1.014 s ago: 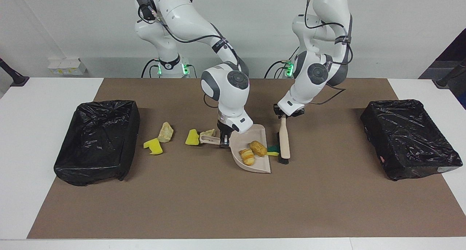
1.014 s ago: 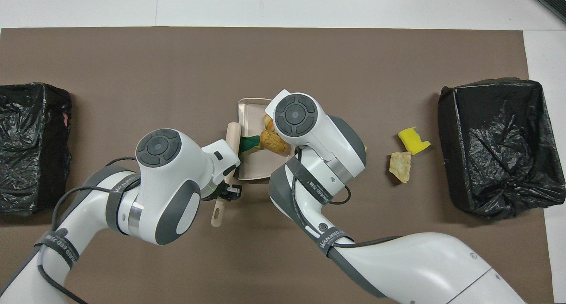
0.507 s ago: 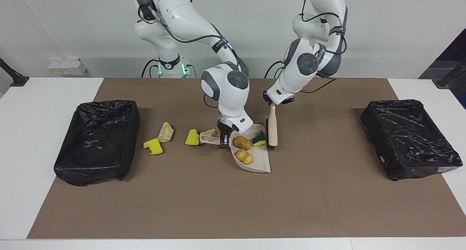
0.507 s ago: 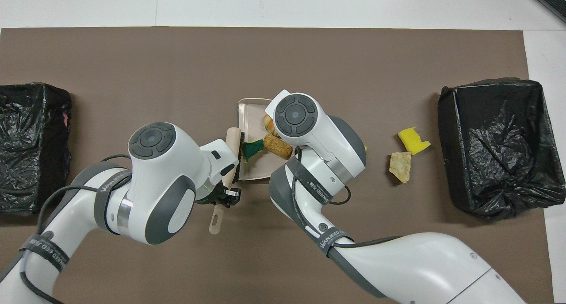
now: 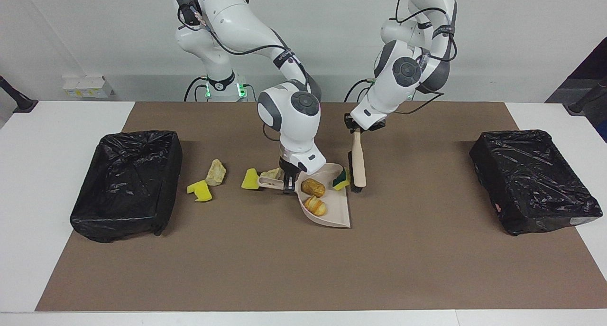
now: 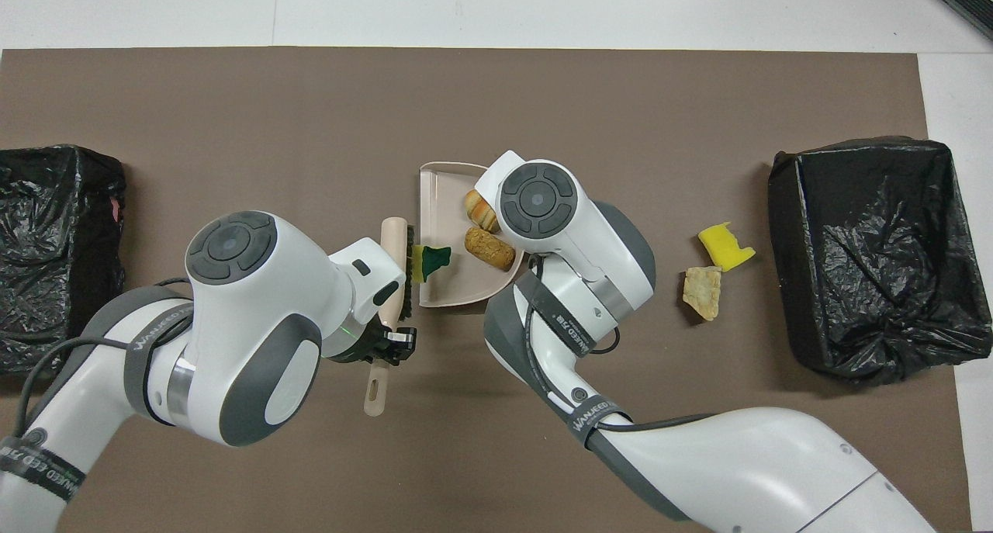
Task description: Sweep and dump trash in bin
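Left tool pinched on the brush handle, bristles against a green-yellow sponge at the dustpan edge, right tool clamped on the dustpan handle, two bread rolls inside, other trash on the worktop nearer the right arm's bin.

The white right arm bent steeply down, its right gripper clamped low; the white left arm's left gripper was closed, raised.
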